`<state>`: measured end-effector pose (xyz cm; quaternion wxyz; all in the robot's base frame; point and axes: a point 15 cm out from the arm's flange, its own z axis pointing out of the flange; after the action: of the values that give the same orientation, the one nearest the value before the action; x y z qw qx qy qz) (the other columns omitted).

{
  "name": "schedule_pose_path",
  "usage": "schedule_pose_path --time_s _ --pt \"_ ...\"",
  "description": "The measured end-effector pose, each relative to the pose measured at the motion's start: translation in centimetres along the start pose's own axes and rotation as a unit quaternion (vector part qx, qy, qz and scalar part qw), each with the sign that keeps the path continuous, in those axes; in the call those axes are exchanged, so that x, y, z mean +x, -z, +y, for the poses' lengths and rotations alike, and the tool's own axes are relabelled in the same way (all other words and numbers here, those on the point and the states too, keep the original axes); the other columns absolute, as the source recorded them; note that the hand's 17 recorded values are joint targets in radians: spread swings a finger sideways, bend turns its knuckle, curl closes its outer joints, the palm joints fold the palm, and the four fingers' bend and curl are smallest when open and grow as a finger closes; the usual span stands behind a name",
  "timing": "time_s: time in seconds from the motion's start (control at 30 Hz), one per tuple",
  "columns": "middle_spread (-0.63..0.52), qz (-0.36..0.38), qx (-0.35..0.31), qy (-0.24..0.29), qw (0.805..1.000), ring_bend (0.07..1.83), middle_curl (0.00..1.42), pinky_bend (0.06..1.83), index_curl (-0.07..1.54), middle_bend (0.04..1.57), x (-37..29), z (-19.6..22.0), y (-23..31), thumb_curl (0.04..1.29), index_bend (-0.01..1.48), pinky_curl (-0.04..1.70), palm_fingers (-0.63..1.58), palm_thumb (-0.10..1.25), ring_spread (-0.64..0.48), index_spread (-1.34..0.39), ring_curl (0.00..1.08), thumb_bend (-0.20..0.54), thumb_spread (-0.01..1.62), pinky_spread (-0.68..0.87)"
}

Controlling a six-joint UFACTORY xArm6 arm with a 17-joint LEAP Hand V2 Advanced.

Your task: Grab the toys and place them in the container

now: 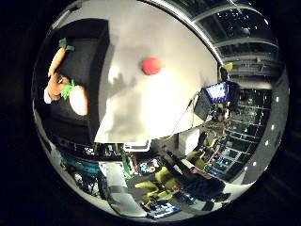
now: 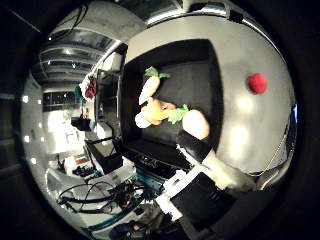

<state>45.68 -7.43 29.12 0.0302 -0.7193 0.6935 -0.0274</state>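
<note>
A round red toy (image 1: 151,66) lies alone on the white table (image 1: 141,108), some way from the black container (image 2: 195,70). Inside the container are two pale orange carrot toys with green tops, one near its far wall (image 2: 150,87) and one near its table-side wall (image 2: 196,124). An orange plush toy (image 2: 157,111) lies between them. My hand (image 2: 202,152) is high above the table, and a black and white part of it shows close to the second carrot in the thumb side view. Nothing is held against the palm.
The container sits at one end of the table, with the table edge (image 1: 127,137) just beyond it. Past the edge are a lit monitor (image 1: 216,92), yellow-green chairs (image 1: 162,181), a black open box (image 2: 105,152) and floor clutter.
</note>
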Motion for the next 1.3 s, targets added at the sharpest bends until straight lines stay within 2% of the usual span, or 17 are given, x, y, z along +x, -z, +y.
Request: schedule_pose_path --time_s 0.17,0.3,0.67,1.3 --pt "-0.03 0.042 0.023 0.008 0.999 0.44 0.34 0.43 0.28 0.35 6.5 -0.8 -0.9 0.35 0.17 0.23 0.25 0.74 0.1 -0.39 0.22 -0.023 1.02 0.39" --pt "-0.04 0.074 0.017 0.023 0.997 0.42 0.34 0.42 0.28 0.35 10.3 -1.5 -3.8 0.35 0.16 0.24 0.25 0.74 0.1 -0.39 0.22 -0.024 1.02 0.39" --pt "-0.01 0.076 -0.064 0.054 0.994 0.4 0.33 0.45 0.26 0.31 12.7 -0.7 -13.4 0.34 0.15 0.26 0.16 0.72 0.12 -0.38 0.22 -0.025 1.0 0.4" --pt "0.04 0.09 -0.067 0.045 0.993 0.39 0.33 0.48 0.24 0.27 17.4 -5.8 -17.7 0.34 0.15 0.29 0.08 0.71 0.16 -0.37 0.23 -0.025 0.99 0.39"
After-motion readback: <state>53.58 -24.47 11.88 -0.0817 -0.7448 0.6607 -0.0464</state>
